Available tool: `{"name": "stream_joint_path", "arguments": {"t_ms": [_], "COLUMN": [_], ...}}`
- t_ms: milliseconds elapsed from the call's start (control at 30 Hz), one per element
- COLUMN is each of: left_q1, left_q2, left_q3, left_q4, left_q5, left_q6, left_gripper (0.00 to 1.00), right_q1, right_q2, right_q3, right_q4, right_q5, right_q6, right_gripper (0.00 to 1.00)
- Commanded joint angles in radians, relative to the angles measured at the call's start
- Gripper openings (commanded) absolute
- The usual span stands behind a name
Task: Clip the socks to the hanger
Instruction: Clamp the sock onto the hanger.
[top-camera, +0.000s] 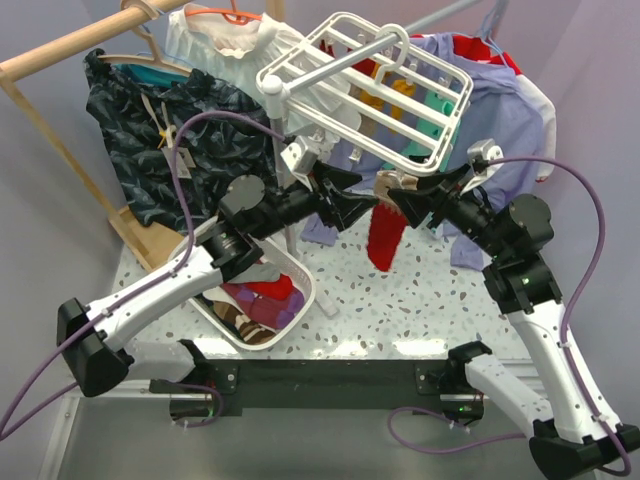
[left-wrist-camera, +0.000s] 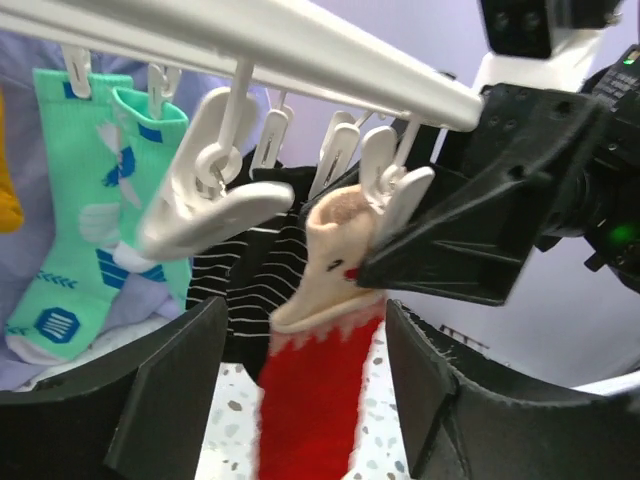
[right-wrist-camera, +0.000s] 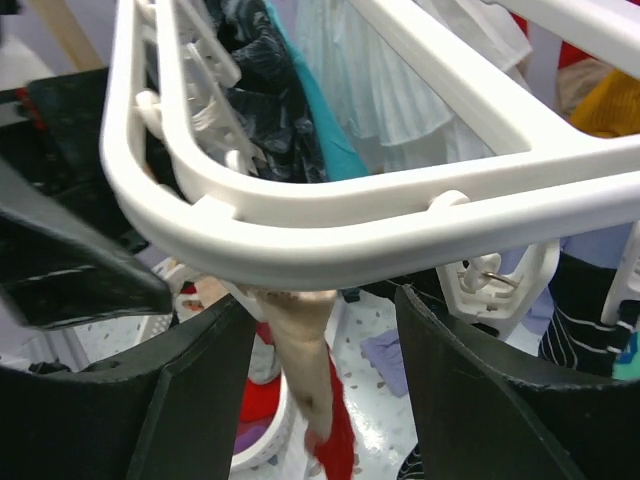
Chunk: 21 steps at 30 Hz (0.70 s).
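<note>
Over speckled table (top-camera: 420, 300), sock (left-wrist-camera: 315, 420) hangs just beyond spread left claw (left-wrist-camera: 300, 350) and inside spread right claw (right-wrist-camera: 325, 340); nudging clip (left-wrist-camera: 395, 195) could drop it.

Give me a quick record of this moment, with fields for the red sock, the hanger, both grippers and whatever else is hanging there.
red sock: hangs by its tan cuff from a clip under the hanger
hanger: white grid frame above both grippers
left gripper: open, fingertips just short of the sock
right gripper: open, up at the clip, cuff between its fingers
also hanging: teal socks, clipped
below: white basket with clothes in it
</note>
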Motion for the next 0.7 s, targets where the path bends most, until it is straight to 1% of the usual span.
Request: {"name": "stream_joint_path", "arguments": {"t_ms": [0,167,233,300,333,433,467,533,567,667], "left_q1": [-0.003,-0.006,-0.020,-0.055,-0.090,-0.141,-0.162,-0.176,-0.184,-0.190], "left_q2": [-0.104,-0.136,-0.127,-0.106,-0.097,-0.060,-0.046,-0.035,-0.028,-0.021], "left_q3": [-0.034,-0.068,-0.073,-0.064,-0.061,-0.044,-0.041,-0.042,-0.050,-0.067], "left_q4": [-0.017,-0.003,0.036,0.075,0.085,0.130,0.142,0.185,0.203,0.265], "left_q5": [-0.092,-0.189,-0.238,-0.272,-0.299,-0.400,-0.483,-0.549,-0.613,-0.680], "left_q6": [0.114,0.191,0.216,0.265,0.285,0.363,0.390,0.404,0.423,0.452], "left_gripper": [0.76,0.77,0.77,0.76,0.76,0.75,0.74,0.72,0.71,0.69], "right_q1": [0.001,0.001,0.001,0.001,0.001,0.001,0.001,0.001,0.001,0.001], "right_q2": [-0.002,-0.004,-0.005,-0.007,-0.010,-0.009,-0.009,-0.010,-0.010,-0.015], "right_q3": [0.019,0.016,0.016,0.019,0.019,0.022,0.024,0.028,0.027,0.027], "right_q4": [-0.040,-0.046,-0.055,-0.064,-0.068,-0.075,-0.077,-0.084,-0.088,-0.089], "right_q5": [0.135,0.174,0.200,0.215,0.226,0.229,0.229,0.229,0.231,0.232], "right_q6": [-0.017,-0.008,-0.008,-0.008,-0.010,-0.014,-0.017,-0.022,-0.025,-0.030], "right_gripper": [0.61,0.61,0.61,0.61,0.61,0.61,0.61,0.61,0.61,0.61]}}
